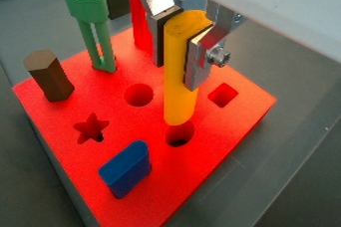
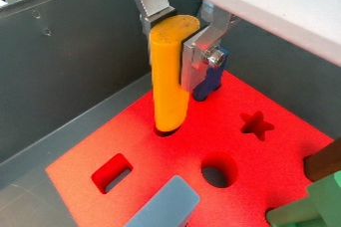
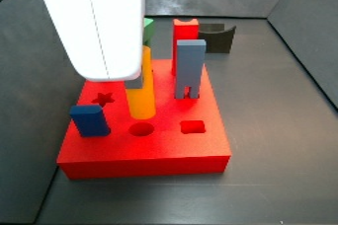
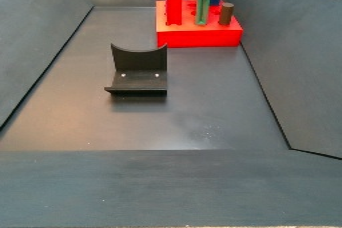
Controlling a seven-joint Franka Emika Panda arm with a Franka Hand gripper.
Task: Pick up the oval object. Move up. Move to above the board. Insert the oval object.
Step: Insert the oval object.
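Observation:
My gripper (image 1: 181,60) is shut on the upper part of the oval object (image 1: 180,92), a tall orange-yellow peg held upright over the red board (image 1: 200,176). The peg's lower end is just above a dark hole in the board's top; I cannot tell how deep it is. In a wrist view the gripper (image 2: 173,47) clamps the peg (image 2: 167,87) above the board (image 2: 134,141). In a side view the peg (image 3: 138,96) is held just above the board (image 3: 145,155), with the gripper hidden behind the white arm housing (image 3: 93,22).
On the board stand a green peg (image 1: 91,27), a red peg (image 1: 139,17), a brown cylinder (image 1: 50,76), a blue block (image 1: 124,167) and a tall blue peg (image 3: 191,68). Star (image 1: 90,127), round (image 1: 139,95) and square (image 1: 222,95) holes are open. The fixture (image 4: 136,70) stands on the floor.

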